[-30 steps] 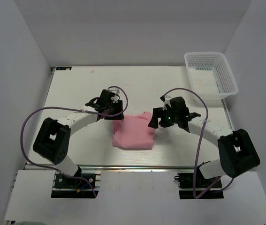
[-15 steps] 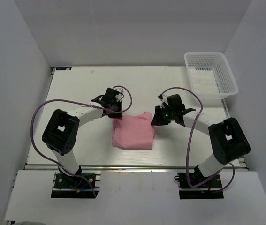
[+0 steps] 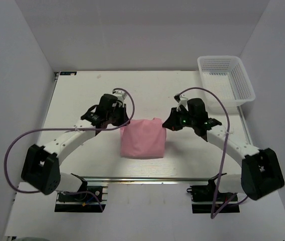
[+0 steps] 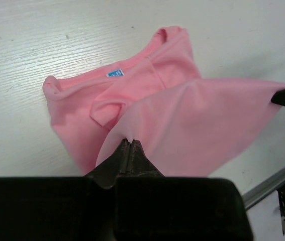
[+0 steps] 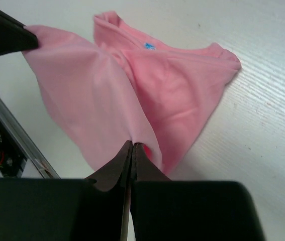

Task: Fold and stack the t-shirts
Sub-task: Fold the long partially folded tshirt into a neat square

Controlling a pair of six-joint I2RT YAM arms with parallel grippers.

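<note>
Where the white table (image 3: 82, 95) sits boxed in by plain pale walls (image 3: 142, 35) on three sides, its painted top shows a fine wood-like grain in the wrist views, and a metal rail (image 3: 147, 178) runs along the near edge. At the far right corner stands a white plastic mesh basket (image 3: 247, 80), rectangular with flaring sides, well apart from the cloth. Thin purple cables (image 3: 16, 145) loop out from both black-and-white arms.

Near the middle of the table, between the two arms, lies the t-shirt (image 3: 142, 138), light pink, thin and soft, unprinted, and folded into a rough rectangle. A small blue label (image 4: 114, 73) shows inside the collar at its far side, where the fabric bunches into rounded folds. The lower layers rest on the table, while one upper layer is raised and drawn into a smooth, nearly flat sheet between the grippers.

The left gripper (image 4: 130, 143) has its dark tapered fingers pressed tight together on the left corner of that raised layer. The right gripper (image 5: 132, 145) is likewise closed hard on the right corner, with no gap showing between its fingers. Both sit at the shirt's far corners, one on each side
</note>
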